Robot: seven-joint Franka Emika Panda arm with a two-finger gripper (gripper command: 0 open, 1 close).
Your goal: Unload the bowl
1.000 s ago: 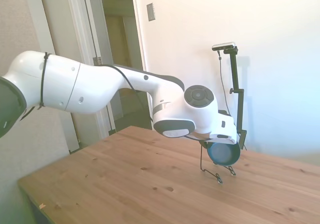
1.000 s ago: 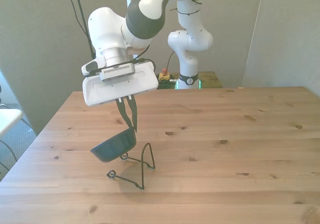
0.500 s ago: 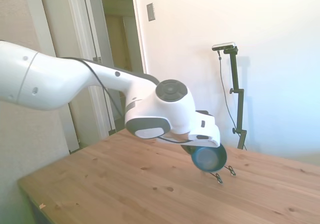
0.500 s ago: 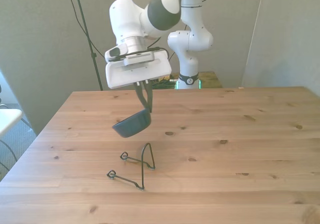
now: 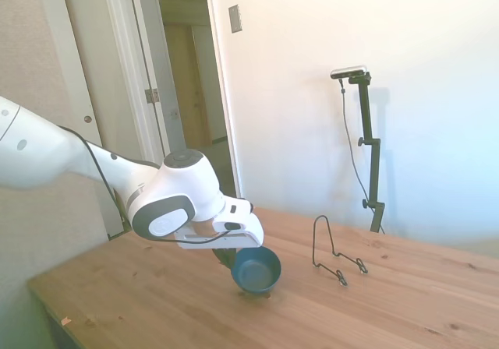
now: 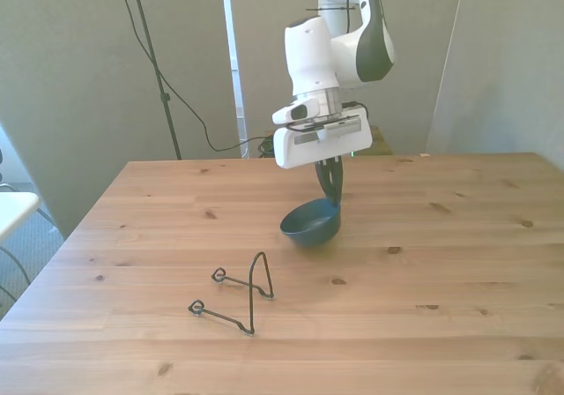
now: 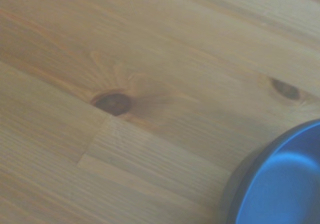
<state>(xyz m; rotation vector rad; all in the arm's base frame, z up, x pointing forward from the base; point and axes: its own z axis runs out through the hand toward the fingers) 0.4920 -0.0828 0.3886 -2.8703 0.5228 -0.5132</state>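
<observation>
Gripper: ours (image 6: 332, 203) is clamped onto the rim of the bowl (image 6: 311, 223), fingers pinching its far edge, just right of centre in the front view.
Bowl: blue-teal, tilted a bit, bottom touching or just off the table (image 6: 458, 263); we can't tell which. In the side view it (image 5: 256, 269) sits lower centre.
Wire stand: the black one (image 6: 236, 291) is lower left of the bowl in the front view, well apart, with nothing in it.
Wrist view: blurry blue rim (image 7: 280, 179) over wood with a dark knot (image 7: 113, 103).
</observation>
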